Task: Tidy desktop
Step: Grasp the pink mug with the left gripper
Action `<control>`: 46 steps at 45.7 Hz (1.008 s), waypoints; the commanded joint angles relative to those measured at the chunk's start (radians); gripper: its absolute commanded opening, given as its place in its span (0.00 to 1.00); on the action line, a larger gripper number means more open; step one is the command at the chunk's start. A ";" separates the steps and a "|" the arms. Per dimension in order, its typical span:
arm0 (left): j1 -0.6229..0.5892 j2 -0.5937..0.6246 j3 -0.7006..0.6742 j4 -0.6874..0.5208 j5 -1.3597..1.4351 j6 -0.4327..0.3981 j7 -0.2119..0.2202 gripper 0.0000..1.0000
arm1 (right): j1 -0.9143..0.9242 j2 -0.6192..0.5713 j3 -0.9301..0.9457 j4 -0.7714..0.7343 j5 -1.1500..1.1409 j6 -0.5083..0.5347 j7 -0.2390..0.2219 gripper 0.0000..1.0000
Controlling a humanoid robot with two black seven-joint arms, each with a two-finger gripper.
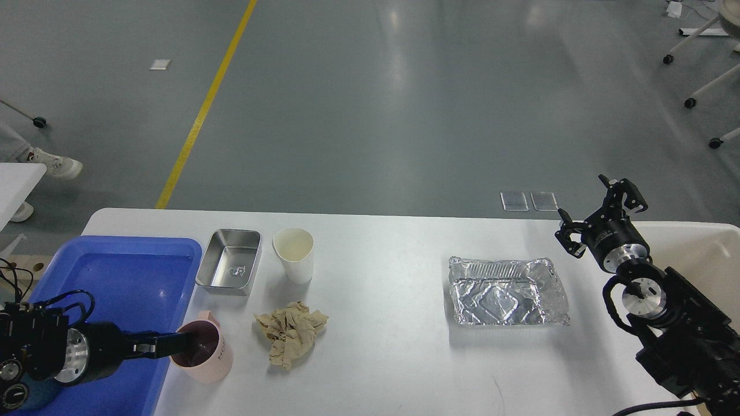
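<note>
The desktop (393, 323) fills the lower half of the head view, and I take the pink cup (203, 352) near its left edge as the landmark; by the look of things the tidying is barely begun. The blue tray (115, 289) just left of the cup holds a teal object, partly hidden by the left arm, and the cream-white bin (702, 254) far to the cup's right shows only a bare inner wall; so, as I judge it, little has yet been put away.

The left gripper (173, 345) reaches in from the tray side with its fingers at the cup's rim, one seemingly inside the mouth; the fingers look closed on the rim, though the far finger is hidden. The right gripper (601, 216) hangs in the air well to the cup's right, above the bin's near edge, fingers spread and holding nothing.

Left on the desktop: a crumpled brown paper (291, 333) just right of the cup; a steel container (229, 261) and a white paper cup (294, 254) beyond it; a foil tray (506, 292) well to its right. All four remain to be cleared, and the pink cup itself is not yet in the tray.
</note>
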 commanded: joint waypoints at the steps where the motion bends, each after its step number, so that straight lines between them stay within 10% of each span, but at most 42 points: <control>1: 0.000 -0.043 0.009 0.023 0.000 0.005 0.006 0.79 | -0.004 -0.002 0.000 0.000 0.001 -0.002 0.000 1.00; 31: -0.009 -0.076 0.010 0.035 0.000 -0.012 0.011 0.42 | 0.002 -0.012 -0.055 -0.020 -0.002 -0.003 0.000 1.00; 46: -0.012 -0.069 0.036 0.034 0.005 -0.064 0.009 0.05 | 0.004 -0.029 -0.063 -0.037 -0.002 -0.003 0.000 1.00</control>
